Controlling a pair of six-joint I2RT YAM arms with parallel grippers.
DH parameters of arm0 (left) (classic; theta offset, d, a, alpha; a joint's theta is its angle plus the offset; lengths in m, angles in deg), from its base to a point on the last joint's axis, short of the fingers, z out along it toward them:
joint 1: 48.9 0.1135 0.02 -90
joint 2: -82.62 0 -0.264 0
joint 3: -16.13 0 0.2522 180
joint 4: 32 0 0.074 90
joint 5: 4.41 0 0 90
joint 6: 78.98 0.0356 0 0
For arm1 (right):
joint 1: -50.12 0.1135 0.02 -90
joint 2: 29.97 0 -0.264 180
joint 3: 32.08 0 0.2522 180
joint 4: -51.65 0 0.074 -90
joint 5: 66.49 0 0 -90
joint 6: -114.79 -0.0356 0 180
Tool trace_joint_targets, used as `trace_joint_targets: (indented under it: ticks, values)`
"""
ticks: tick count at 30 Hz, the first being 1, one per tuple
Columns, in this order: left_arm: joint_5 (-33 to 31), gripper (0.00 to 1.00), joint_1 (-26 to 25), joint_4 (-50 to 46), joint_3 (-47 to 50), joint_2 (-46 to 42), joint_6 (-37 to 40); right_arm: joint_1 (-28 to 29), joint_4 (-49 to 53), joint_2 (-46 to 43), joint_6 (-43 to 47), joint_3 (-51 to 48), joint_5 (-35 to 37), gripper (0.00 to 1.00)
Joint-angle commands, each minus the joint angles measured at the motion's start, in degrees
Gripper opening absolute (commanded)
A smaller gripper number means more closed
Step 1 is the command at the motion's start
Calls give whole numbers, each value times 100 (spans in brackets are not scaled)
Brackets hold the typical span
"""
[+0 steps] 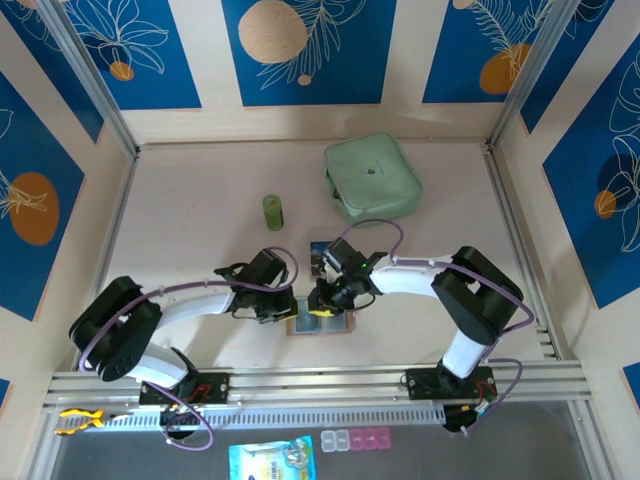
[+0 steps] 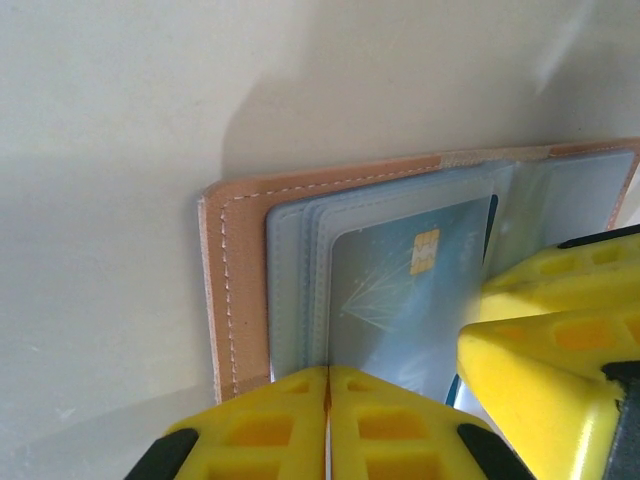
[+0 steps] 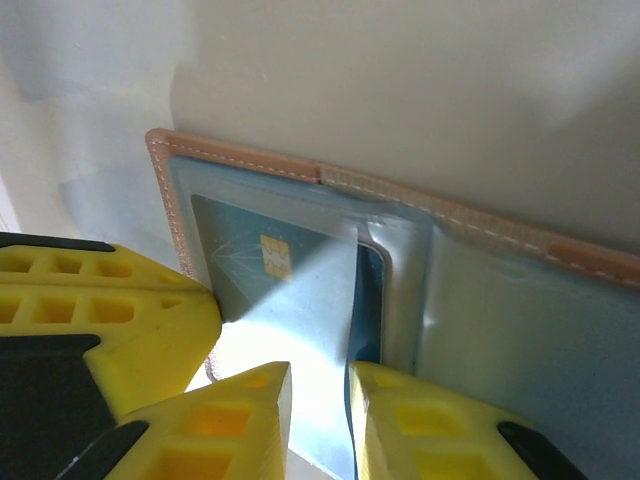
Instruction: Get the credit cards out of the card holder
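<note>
Pale table, blue-patterned walls around it. The left gripper has its yellow fingers pressed together, tips at the near edge of the open card holder; a chip credit card sits in the sleeve just ahead of them. The right gripper, just beside the left one, stands narrow over that card's edge; cannot tell if it pinches anything.
</note>
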Motion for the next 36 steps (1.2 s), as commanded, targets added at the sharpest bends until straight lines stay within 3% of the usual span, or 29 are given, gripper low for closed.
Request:
trace_joint_targets:
  ticks: [1,22,36]
  values:
    - [-79,9,37,-238,-5,-9,99,-1,638,-97,153,93,370,25]
    - [74,8,29,-306,-293,-96,177,-29,640,-584,214,124,289,25]
    - [149,4,-215,-96,-387,331,104,-227,353,-472,140,-101,-29,25]
